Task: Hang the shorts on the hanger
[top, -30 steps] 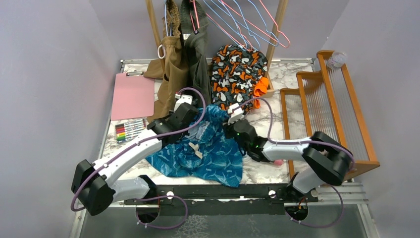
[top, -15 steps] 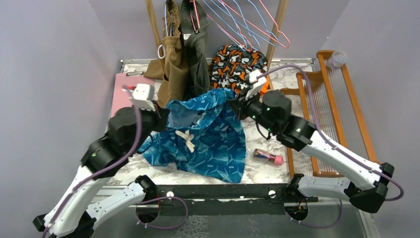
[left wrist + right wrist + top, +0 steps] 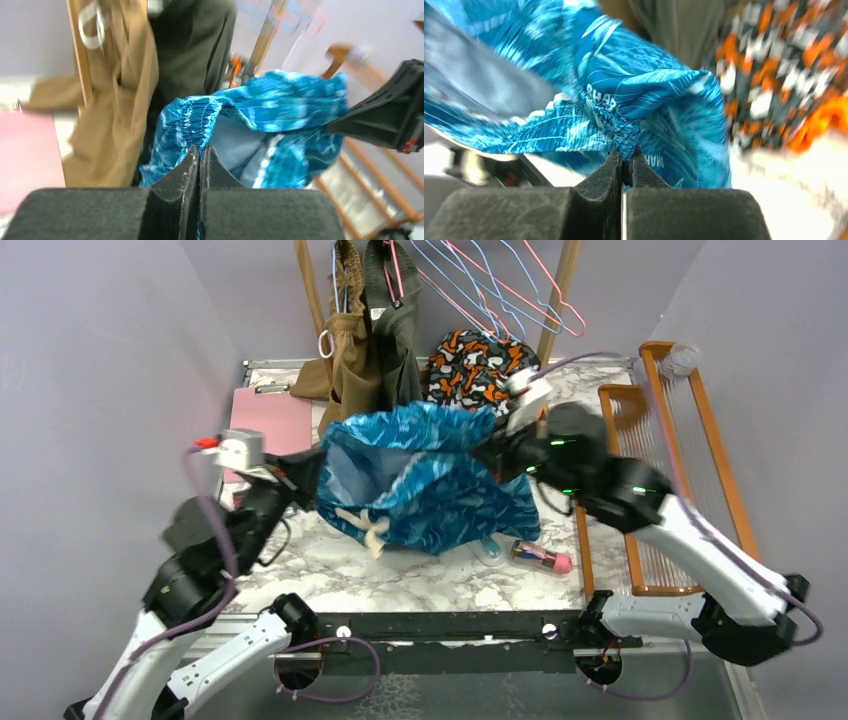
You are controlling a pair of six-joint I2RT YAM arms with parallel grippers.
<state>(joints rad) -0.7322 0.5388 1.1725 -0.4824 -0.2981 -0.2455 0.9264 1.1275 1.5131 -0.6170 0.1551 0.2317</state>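
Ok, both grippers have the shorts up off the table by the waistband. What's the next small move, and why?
Probably lower the shorts back down onto the table, with the waistband stretched. The left gripper and right gripper are each shut on one end of the waistband, the shorts hang open between them, and the hanger sits behind them, untouched.

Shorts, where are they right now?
Top view: the shorts hang centrally over the marble table, stretched between the left fingers and right fingers.
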